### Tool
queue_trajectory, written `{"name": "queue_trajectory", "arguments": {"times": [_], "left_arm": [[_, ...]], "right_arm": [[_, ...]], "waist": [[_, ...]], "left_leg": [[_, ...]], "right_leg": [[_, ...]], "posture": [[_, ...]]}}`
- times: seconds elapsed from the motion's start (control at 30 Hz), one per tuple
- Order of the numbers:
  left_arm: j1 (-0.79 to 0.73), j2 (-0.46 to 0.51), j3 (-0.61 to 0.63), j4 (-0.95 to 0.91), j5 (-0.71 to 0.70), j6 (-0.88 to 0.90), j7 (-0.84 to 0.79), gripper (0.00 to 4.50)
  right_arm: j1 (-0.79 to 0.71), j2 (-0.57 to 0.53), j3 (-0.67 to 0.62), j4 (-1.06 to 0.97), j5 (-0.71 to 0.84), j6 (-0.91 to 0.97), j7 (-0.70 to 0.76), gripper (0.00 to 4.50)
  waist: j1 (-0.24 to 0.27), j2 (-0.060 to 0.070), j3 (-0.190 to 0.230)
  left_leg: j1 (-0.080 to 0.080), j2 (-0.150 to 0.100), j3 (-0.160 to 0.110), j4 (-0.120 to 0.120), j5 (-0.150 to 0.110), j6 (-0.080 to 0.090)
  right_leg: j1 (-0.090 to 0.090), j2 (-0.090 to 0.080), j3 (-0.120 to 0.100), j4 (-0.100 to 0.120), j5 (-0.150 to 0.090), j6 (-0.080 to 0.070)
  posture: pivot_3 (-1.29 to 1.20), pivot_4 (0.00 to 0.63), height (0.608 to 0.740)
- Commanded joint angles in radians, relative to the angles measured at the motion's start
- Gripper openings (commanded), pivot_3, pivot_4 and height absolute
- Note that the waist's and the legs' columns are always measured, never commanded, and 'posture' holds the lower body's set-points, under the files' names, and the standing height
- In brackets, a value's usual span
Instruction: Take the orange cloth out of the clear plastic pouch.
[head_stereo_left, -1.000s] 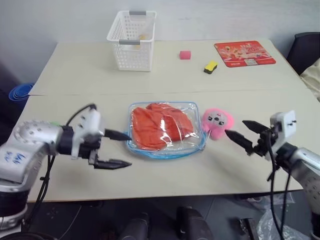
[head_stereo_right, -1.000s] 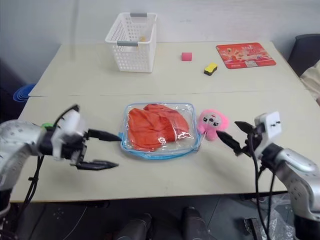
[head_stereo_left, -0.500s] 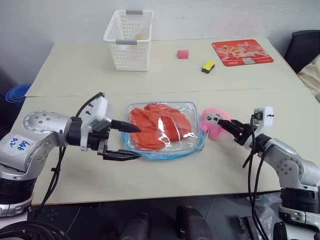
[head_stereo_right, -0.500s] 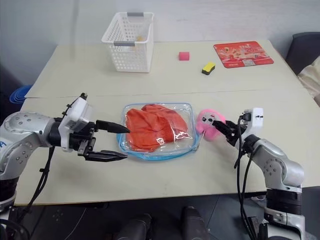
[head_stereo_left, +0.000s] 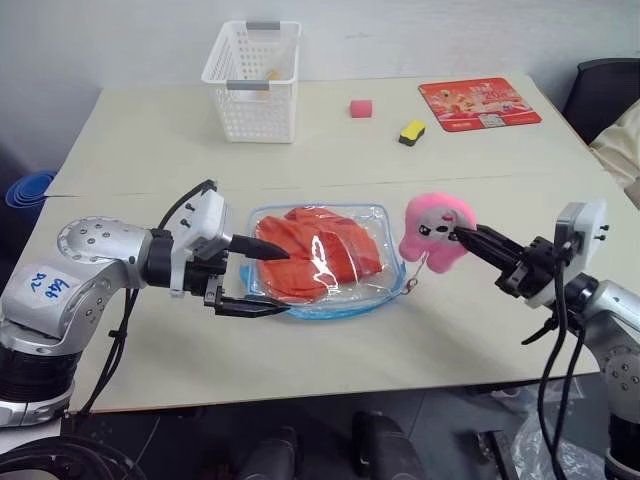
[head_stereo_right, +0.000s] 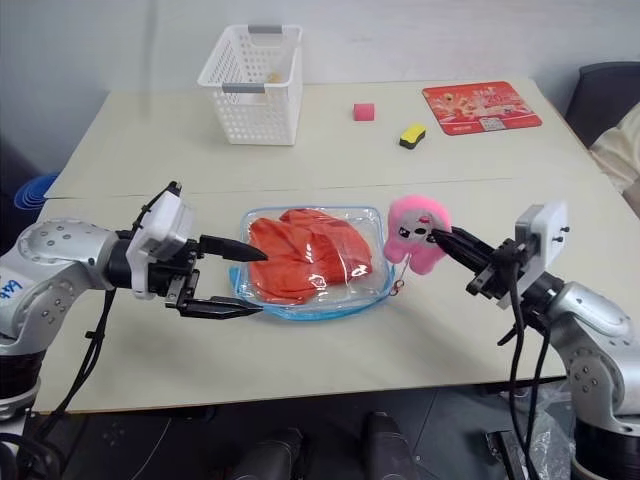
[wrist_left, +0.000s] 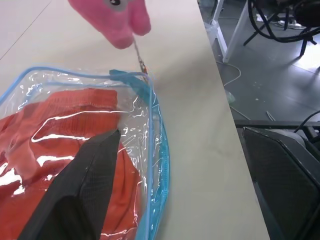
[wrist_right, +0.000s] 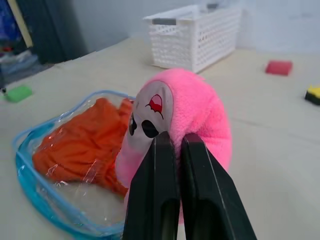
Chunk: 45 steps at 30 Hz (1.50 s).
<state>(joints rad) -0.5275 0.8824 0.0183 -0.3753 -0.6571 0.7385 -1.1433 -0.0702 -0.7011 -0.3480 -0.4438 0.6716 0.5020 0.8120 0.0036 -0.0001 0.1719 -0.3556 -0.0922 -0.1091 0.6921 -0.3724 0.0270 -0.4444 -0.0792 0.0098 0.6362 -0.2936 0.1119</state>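
The clear plastic pouch (head_stereo_left: 330, 303) lies flat mid-table with the orange cloth (head_stereo_left: 315, 255) folded inside it. My left gripper (head_stereo_left: 285, 280) is open at the pouch's left end, one finger (wrist_left: 75, 195) over the plastic above the cloth and the other by the front edge. My right gripper (head_stereo_left: 462, 235) is shut on a pink plush toy (head_stereo_left: 435, 228), held just off the table to the right of the pouch. A thin chain (head_stereo_left: 415, 275) hangs from the toy down to the pouch's blue zipper corner (wrist_left: 142, 77).
A white mesh basket (head_stereo_left: 250, 80) stands at the back left. A pink cube (head_stereo_left: 360, 108), a yellow-and-black block (head_stereo_left: 410, 132) and a red card (head_stereo_left: 478, 103) lie at the back right. The table's front edge runs some way nearer to me than both grippers.
My right gripper has closed on the pink plush toy and lifted it off the table. The left gripper has hardly moved and stays open at the pouch.
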Motion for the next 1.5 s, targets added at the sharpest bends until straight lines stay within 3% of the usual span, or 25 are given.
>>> {"name": "queue_trajectory", "arguments": {"times": [0.03, 0.2, 0.43, 0.7, 0.87, 1.03, 1.17, 1.23, 1.3, 1.37, 1.43, 1.5], "left_arm": [[-0.016, -0.007, -0.012, -0.006, 0.008, -0.026, -0.004, 4.09], [-0.042, -0.024, -0.052, 0.025, 0.047, -0.067, -0.012, 4.09], [-0.049, -0.041, -0.088, 0.032, 0.084, -0.099, -0.015, 4.09], [-0.051, -0.073, -0.155, 0.036, 0.133, -0.145, -0.027, 4.09], [-0.133, -0.201, -0.277, 0.119, 0.23, -0.214, -0.003, 4.09], [-0.228, -0.379, -0.406, 0.263, 0.355, -0.311, 0.018, 4.09], [-0.235, -0.43, -0.517, 0.356, 0.49, -0.438, 0.005, 4.09], [-0.234, -0.45, -0.526, 0.387, 0.508, -0.456, 0.003, 4.09], [-0.233, -0.466, -0.525, 0.412, 0.519, -0.466, 0.008, 4.09], [-0.225, -0.462, -0.528, 0.421, 0.536, -0.504, -0.002, 3.91], [-0.217, -0.46, -0.519, 0.419, 0.536, -0.518, -0.012, 3.47], [-0.209, -0.453, -0.504, 0.405, 0.525, -0.515, -0.025, 2.87]], "right_arm": [[0.078, -0.086, 0.167, -0.07, -0.199, -0.179, 0.129, 0.02], [0.067, -0.107, 0.398, -0.059, -0.407, -0.356, 0.176, 0.02], [-0.017, -0.048, 0.516, -0.013, -0.514, -0.44, 0.155, 0.02], [-0.036, -0.037, 0.508, -0.048, -0.417, -0.365, 0.199, 2.28], [-0.004, -0.073, 0.411, -0.142, -0.328, -0.28, 0.189, 3.74], [0.006, -0.114, 0.254, -0.238, -0.159, -0.143, 0.161, 3.74], [0.009, -0.147, 0.134, -0.305, 0.005, -0.03, 0.13, 3.74], [-0.002, -0.18, 0.021, -0.294, 0.141, 0.047, 0.117, 3.74], [-0.009, -0.214, -0.054, -0.253, 0.168, 0.074, 0.12, 3.74], [0.051, -0.302, 0.05, -0.11, -0.174, -0.154, 0.16, 3.76], [0.073, -0.348, 0.153, 0.019, -0.406, -0.357, 0.166, 3.76], [0.034, -0.335, 0.251, 0.144, -0.544, -0.532, 0.142, 3.76]], "waist": [[0.0, 0.0, 0.0], [-0.004, 0.0, 0.0], [-0.002, 0.0, 0.0], [0.0, 0.0, 0.0], [0.014, 0.0, 0.0], [0.033, -0.001, 0.0], [0.023, -0.001, 0.0], [0.02, -0.001, 0.0], [0.024, -0.001, 0.0], [0.026, -0.001, 0.0], [0.028, -0.003, -0.001], [0.025, -0.003, -0.001]], "left_leg": [[0.0, 0.0, 0.0, 0.0, 0.0, 0.0], [0.001, 0.0, 0.003, 0.0, 0.0, 0.0], [0.001, 0.0, 0.003, 0.001, 0.0, 0.0], [0.001, 0.0, 0.002, 0.001, 0.0, 0.0], [0.001, 0.0, 0.002, 0.001, 0.0, 0.0], [-0.001, -0.002, 0.001, 0.006, 0.0, 0.001], [-0.001, 0.0, 0.001, 0.004, 0.0, 0.0], [-0.001, 0.0, 0.002, 0.004, 0.0, 0.0], [-0.001, 0.0, 0.002, 0.005, 0.0, 0.0], [-0.001, -0.001, 0.002, 0.005, 0.0, 0.001], [-0.001, -0.001, 0.002, 0.005, 0.0, 0.001], [-0.001, -0.001, 0.004, 0.005, 0.0, 0.001]], "right_leg": [[0.0, 0.0, 0.0, 0.0, 0.0, 0.0], [-0.001, 0.0, 0.002, 0.0, 0.0, 0.0], [0.0, 0.0, 0.002, 0.001, 0.0, 0.0], [0.0, 0.0, 0.002, 0.0, 0.0, 0.0], [0.0, 0.0, 0.002, 0.001, 0.0, 0.0], [0.0, 0.0, 0.001, 0.0, 0.0, 0.001], [0.0, 0.0, 0.001, 0.0, 0.0, 0.001], [0.0, 0.001, 0.001, 0.0, 0.0, 0.001], [0.0, 0.0, 0.002, 0.001, 0.0, 0.001], [0.0, 0.0, 0.002, 0.001, 0.0, 0.001], [0.0, 0.0, 0.001, 0.001, 0.0, 0.001], [0.0, 0.0, 0.001, 0.0, 0.0, 0.001]], "posture": [[0.0, 0.15, 0.74], [0.0, 0.15, 0.74], [0.0, 0.15, 0.74], [0.0, 0.15, 0.74], [0.0, 0.15, 0.74], [0.0, 0.15, 0.74], [0.0, 0.15, 0.74], [0.0, 0.15, 0.74], [0.0, 0.15, 0.74], [0.0, 0.15, 0.74], [0.0, 0.15, 0.74], [0.0, 0.15, 0.74]]}}
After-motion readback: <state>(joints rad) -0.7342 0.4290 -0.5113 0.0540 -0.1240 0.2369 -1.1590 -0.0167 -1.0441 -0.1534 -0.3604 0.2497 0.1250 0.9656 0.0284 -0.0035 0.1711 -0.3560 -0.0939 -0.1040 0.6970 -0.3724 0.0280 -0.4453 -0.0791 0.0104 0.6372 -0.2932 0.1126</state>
